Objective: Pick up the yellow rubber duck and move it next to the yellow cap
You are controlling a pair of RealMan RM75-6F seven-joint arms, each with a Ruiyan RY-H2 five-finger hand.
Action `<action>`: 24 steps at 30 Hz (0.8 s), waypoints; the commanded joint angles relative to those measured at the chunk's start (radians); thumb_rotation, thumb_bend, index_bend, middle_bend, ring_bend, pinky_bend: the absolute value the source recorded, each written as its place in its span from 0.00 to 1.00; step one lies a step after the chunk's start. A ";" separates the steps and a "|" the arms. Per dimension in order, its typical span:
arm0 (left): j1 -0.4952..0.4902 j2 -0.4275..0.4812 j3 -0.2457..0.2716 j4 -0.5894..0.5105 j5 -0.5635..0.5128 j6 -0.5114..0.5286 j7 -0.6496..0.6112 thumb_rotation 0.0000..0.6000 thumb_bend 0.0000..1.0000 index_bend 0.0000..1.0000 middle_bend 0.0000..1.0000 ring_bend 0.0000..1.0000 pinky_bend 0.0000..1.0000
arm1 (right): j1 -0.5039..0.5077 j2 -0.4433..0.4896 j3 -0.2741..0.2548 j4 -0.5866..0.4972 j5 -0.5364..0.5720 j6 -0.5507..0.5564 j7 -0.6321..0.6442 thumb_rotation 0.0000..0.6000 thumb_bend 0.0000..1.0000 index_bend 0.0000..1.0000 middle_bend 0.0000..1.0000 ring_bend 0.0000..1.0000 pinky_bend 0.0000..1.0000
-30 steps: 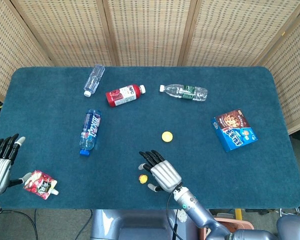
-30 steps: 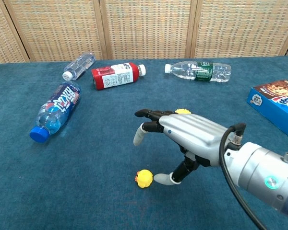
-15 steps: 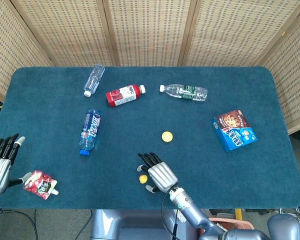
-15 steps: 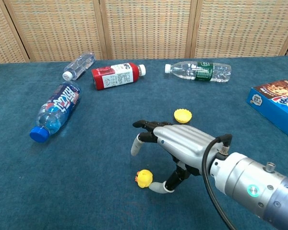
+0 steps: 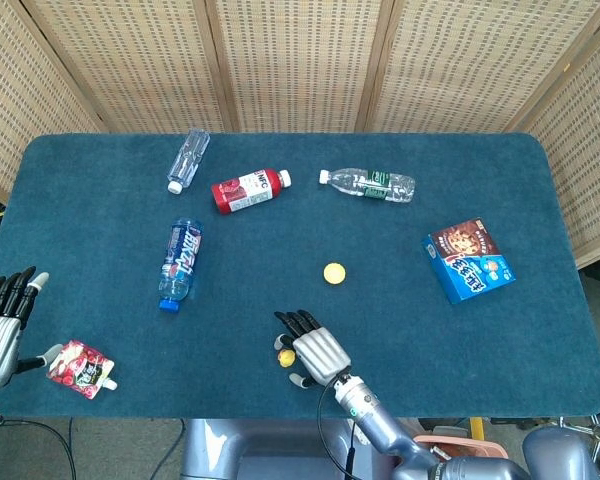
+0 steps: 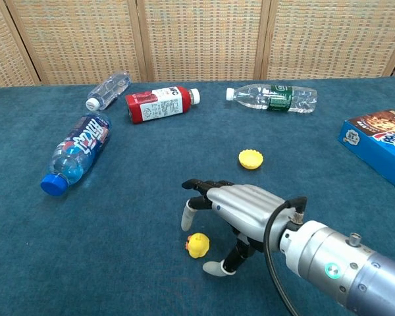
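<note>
Table: a dark blue cloth-covered table (image 5: 100, 250) with woven screens behind it.
Duck: the small yellow rubber duck (image 6: 197, 245) sits on the cloth near the front edge, also seen from the head view (image 5: 286, 357).
Right hand: the right hand (image 6: 240, 212) hangs over the duck with fingers spread and curved down around it, thumb low beside it, holding nothing; whether a fingertip touches the duck is unclear. From above the hand (image 5: 318, 351) covers part of the duck.
Cap: the yellow cap (image 6: 250, 158) lies flat on the cloth, well apart from the duck, farther back and to the right (image 5: 333, 272).
Left hand: the left hand (image 5: 0, 325) is held above the table's left edge, fingers straight and slightly apart, empty.
Pouch: a red snack pouch (image 5: 80, 369) lies just beside the left hand.
Bottles: a blue-labelled bottle (image 6: 76, 153), a red bottle (image 6: 160, 103), a clear bottle (image 6: 108, 89) and a green-labelled bottle (image 6: 272, 97) lie on their sides.
Box: a blue biscuit box (image 5: 468, 260) lies toward the right.
</note>
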 commanded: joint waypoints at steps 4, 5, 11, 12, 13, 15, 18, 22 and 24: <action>0.000 0.000 0.000 -0.001 -0.003 -0.001 0.000 1.00 0.05 0.00 0.00 0.00 0.00 | 0.005 -0.006 0.000 0.014 0.009 -0.007 0.006 1.00 0.22 0.37 0.00 0.00 0.00; 0.000 0.000 0.000 -0.001 -0.002 -0.001 0.001 1.00 0.05 0.00 0.00 0.00 0.00 | 0.006 -0.007 0.001 0.015 0.011 -0.008 0.007 1.00 0.22 0.37 0.00 0.00 0.00; 0.000 0.000 0.000 0.000 -0.003 -0.003 0.000 1.00 0.05 0.00 0.00 0.00 0.00 | 0.009 -0.009 -0.001 0.021 0.016 -0.011 0.003 1.00 0.22 0.39 0.00 0.00 0.00; 0.000 0.000 0.000 0.000 -0.003 -0.004 0.000 1.00 0.05 0.00 0.00 0.00 0.00 | 0.010 -0.010 -0.001 0.022 0.017 -0.011 0.003 1.00 0.22 0.39 0.00 0.00 0.00; -0.001 0.000 0.000 0.000 -0.003 -0.004 0.000 1.00 0.05 0.00 0.00 0.00 0.00 | 0.010 -0.010 0.000 0.023 0.018 -0.011 0.003 1.00 0.22 0.40 0.00 0.00 0.00; -0.001 0.000 0.000 0.001 -0.003 -0.003 -0.001 1.00 0.05 0.00 0.00 0.00 0.00 | 0.013 -0.011 0.003 0.023 0.021 -0.011 0.002 1.00 0.22 0.41 0.00 0.00 0.00; -0.001 0.000 0.000 0.001 -0.003 -0.004 -0.002 1.00 0.05 0.00 0.00 0.00 0.00 | 0.016 -0.011 0.006 0.021 0.023 -0.011 -0.003 1.00 0.22 0.43 0.01 0.00 0.00; -0.001 0.000 0.000 0.000 -0.005 -0.007 -0.003 1.00 0.05 0.00 0.00 0.00 0.00 | 0.017 -0.012 0.006 0.018 0.028 -0.008 -0.010 1.00 0.22 0.45 0.02 0.00 0.00; -0.001 0.000 0.000 0.000 -0.005 -0.006 -0.003 1.00 0.05 0.00 0.00 0.00 0.00 | 0.018 -0.011 0.005 0.018 0.031 -0.008 -0.012 1.00 0.22 0.46 0.02 0.00 0.00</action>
